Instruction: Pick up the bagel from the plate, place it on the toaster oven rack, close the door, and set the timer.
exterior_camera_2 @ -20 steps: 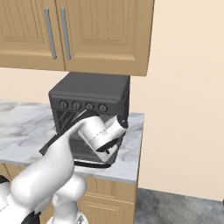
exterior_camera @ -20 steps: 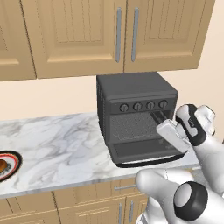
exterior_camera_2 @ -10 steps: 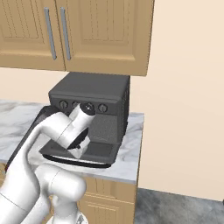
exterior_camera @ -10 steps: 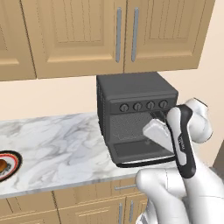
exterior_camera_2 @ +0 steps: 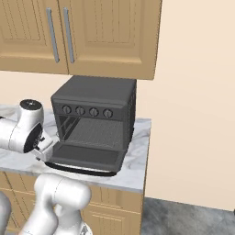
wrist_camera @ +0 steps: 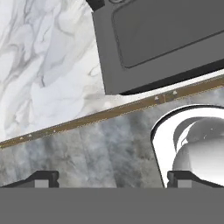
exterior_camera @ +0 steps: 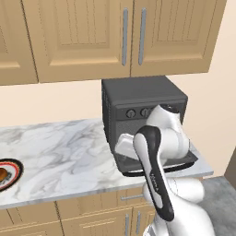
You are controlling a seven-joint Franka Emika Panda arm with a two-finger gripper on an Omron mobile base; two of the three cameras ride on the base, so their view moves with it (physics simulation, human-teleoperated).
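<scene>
Bagel (exterior_camera: 2, 174), the small round orange-brown bread ring, lies on the round red-ringed plate (exterior_camera: 14, 174) at the left edge of the left base frame, far left of my claw (wrist_camera: 112, 178). Its tips stand wide apart, empty, over the marble surface (wrist_camera: 48, 65) edge. The dark grey boxy toaster oven (exterior_camera_2: 97, 114) has its door (exterior_camera_2: 87, 156) dropped flat, wire rack (exterior_camera_2: 98, 132) open. A ring has no long axis.

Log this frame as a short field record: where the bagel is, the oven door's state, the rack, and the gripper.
bagel: on the plate, far left of the counter
toaster oven: door dropped open, flat
rack: inside the cavity, nothing on it
gripper: open, holding nothing, pointing down past the door's corner at the counter edge
</scene>
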